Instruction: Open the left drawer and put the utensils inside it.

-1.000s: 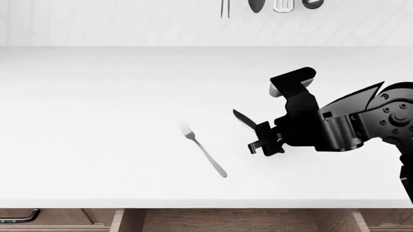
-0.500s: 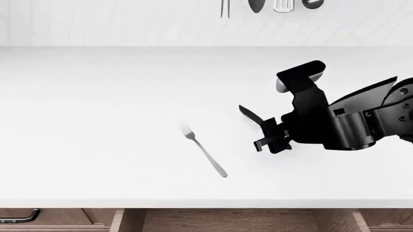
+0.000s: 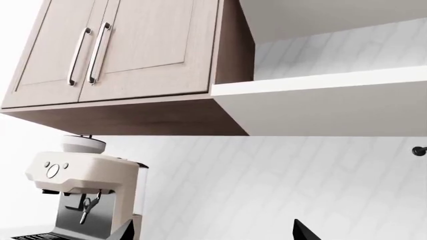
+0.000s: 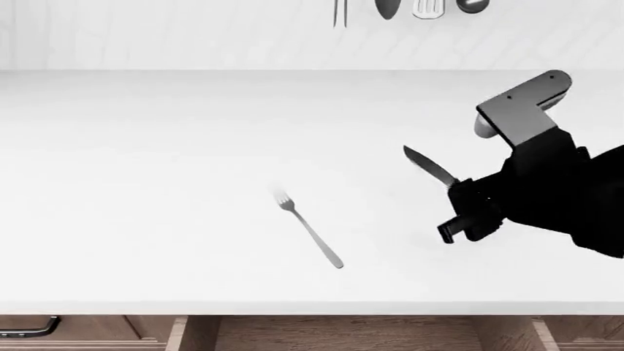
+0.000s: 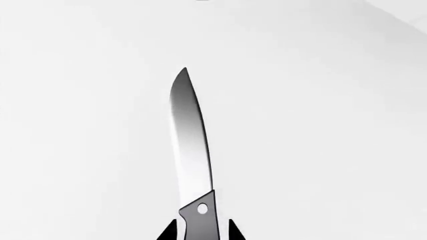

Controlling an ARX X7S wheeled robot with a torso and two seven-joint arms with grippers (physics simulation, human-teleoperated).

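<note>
- Left wrist view: I see wall cabinets (image 3: 127,47), a tiled wall and an espresso machine (image 3: 80,192) low in the picture. None of the task's things are here, and the tips of the left jaws show at the bottom edge, wide apart. I judge this arm is idle.
- Head view: my right gripper (image 4: 470,212) is clenched on the handle of the knife (image 4: 429,165), whose blade sticks out ahead of the jaws, up and away from me, and appears lifted clear of the counter (image 4: 146,183). The fork (image 4: 310,229) lies flat on the counter, well apart from the jaws on their left side, untouched. Along the near edge, below the jaws, I see an open wooden drawer (image 4: 341,333) and, further left, another drawer front with a dark bar handle (image 4: 28,327). So one utensil is in hand and none is stowed.
- Right wrist view: the knife (image 5: 190,150) runs straight out from between the jaws, which are gripping its handle on both sides; white counter lies beyond it, with no drawer in sight.
- My judgement: the opening step looks done, if that open drawer is the one meant. Left to do: carry the knife to it, release, then fetch the fork.
</note>
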